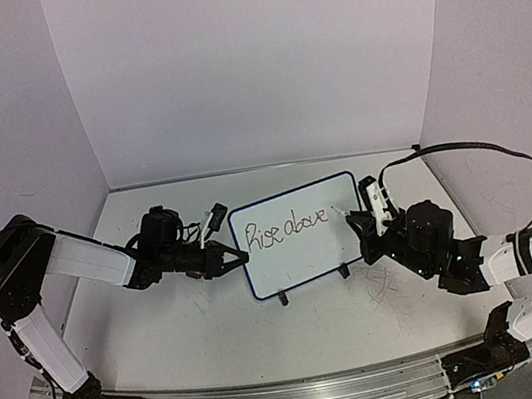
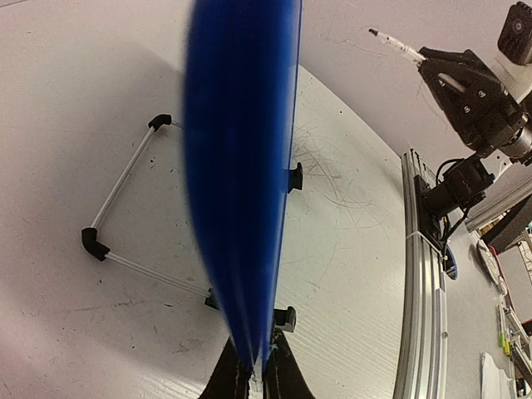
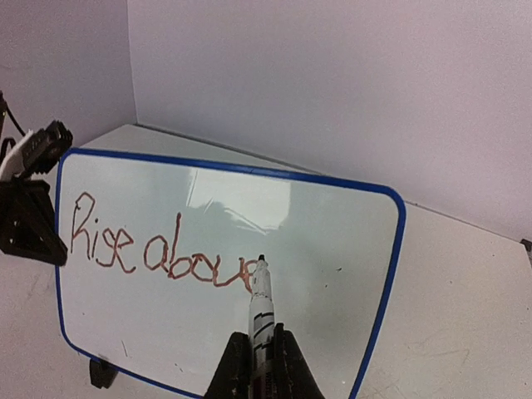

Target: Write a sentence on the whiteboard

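Mid-writing: the sentence (image 3: 158, 249) reads "Rise above" on the whiteboard (image 3: 332, 249), mid-table between the arms. Left gripper (image 2: 256, 370) pinches its edge, right gripper (image 3: 258, 349) is clamped on the marker (image 3: 261, 303). Next likely means lifting off and starting a lower row (room's there). Last letter sits half behind the tip; the left wrist view shows only a blurry blue edge.

Glossy, smooth whiteboard (image 3: 332, 249) face mirroring pale light, edged in shiny blue plastic. Around it lies a matt white table (image 1: 185, 324), scuffed and pen-scratched toward four o'clock of the overhead view. At six o'clock runs a ribbed, brushed-metal rail (image 1: 297, 392). The marker (image 3: 262, 309) is smooth white plastic; the stand (image 2: 154, 273) is thin pale rod with black plastic corner caps.
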